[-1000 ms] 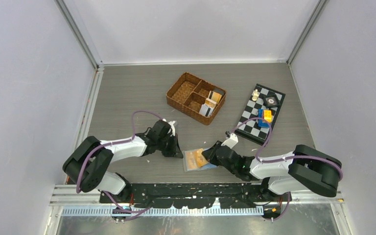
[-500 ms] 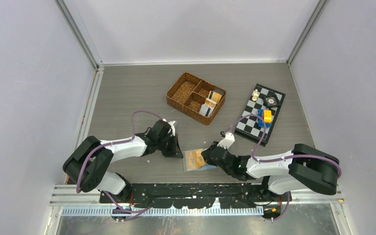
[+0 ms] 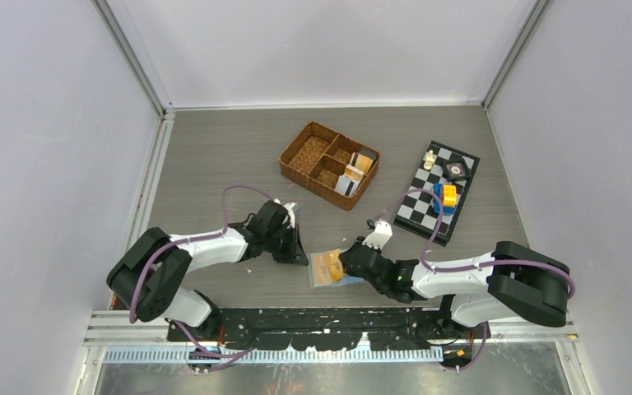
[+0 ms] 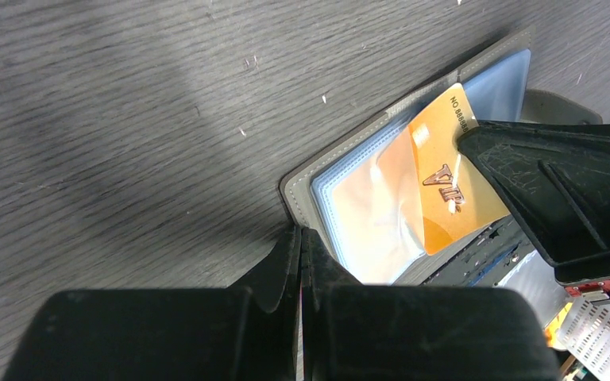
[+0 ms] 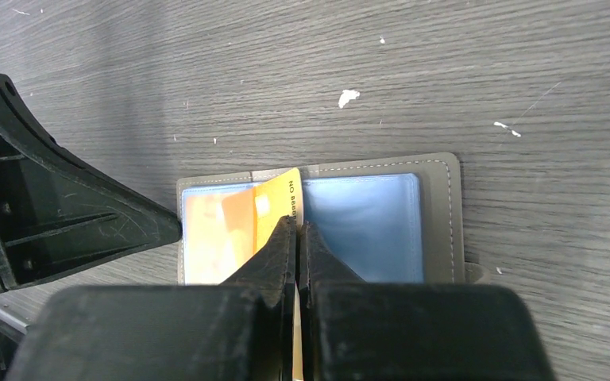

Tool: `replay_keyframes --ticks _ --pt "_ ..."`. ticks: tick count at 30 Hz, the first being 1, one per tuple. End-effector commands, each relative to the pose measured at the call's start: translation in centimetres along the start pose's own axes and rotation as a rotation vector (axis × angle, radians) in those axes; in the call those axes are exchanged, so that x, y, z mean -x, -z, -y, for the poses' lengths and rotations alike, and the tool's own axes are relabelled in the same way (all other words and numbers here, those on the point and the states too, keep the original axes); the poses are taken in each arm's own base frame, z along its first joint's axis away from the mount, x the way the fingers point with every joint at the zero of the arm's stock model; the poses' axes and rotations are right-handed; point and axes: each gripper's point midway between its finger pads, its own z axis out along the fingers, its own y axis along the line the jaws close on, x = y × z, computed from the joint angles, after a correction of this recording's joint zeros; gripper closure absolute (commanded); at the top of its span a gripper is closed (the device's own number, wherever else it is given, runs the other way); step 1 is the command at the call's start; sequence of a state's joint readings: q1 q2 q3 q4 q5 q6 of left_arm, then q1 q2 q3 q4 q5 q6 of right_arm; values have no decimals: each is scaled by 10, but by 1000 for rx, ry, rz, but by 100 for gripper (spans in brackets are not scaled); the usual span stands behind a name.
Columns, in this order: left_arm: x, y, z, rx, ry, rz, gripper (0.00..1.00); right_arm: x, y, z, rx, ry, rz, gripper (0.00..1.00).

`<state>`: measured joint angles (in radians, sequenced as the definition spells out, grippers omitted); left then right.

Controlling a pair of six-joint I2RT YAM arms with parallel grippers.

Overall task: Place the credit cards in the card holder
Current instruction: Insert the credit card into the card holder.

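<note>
- The card holder is lying open and flat on the tabletop, lower middle of the overhead view, right between the two arms.
- An orange card is sitting partway inside the sleeve on the left-hand page, with its exposed edge sticking out over the spine.
- The right end effector is reaching in from the right of the frame with its jaws together and the tips resting on that exposed edge. It's looking more like nudging than pinching, but that's hard to tell for sure.
- The left end effector is closed up too, with its tips pressing on the holder's left rim, so it's probably pinning the thing down.
- Key bit: the sleeve is lying to the left of the right end effector. Going by the print, the card's long axis is running parallel to the spine, so the push probably needs to go sideways, straight toward the left arm. The right arm is the one on the card.
- More cards are waiting in the wicker basket, upper middle, well apart from the holder.
</note>
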<state>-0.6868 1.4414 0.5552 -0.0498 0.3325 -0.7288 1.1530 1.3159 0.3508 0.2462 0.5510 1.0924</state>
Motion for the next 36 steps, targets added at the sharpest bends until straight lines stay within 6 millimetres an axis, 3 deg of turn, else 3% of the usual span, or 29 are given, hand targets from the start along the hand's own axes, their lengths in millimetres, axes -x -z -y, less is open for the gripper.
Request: replay_keyframes --ticks 1,12,14,19,24,30,36 --pt "3 -4 -12 63 -23 9 100 -3 2 38 -134 156 8 99" --pt "8 -4 -12 71 -22 12 100 2 1 36 -168 260 15 97" --pt "9 -4 -15 76 -17 14 100 2 2 33 -159 261 5 91" --pt "12 -6 -17 74 -9 14 100 4 8 19 -104 221 -9 64" --pt "13 -5 -16 62 -9 13 100 6 14 16 -74 200 -12 57" --pt "12 -3 -13 48 -10 13 100 5 22 6 -24 159 -42 55" --pt "9 -2 -11 32 -4 10 100 -7 21 3 3 106 -81 60"
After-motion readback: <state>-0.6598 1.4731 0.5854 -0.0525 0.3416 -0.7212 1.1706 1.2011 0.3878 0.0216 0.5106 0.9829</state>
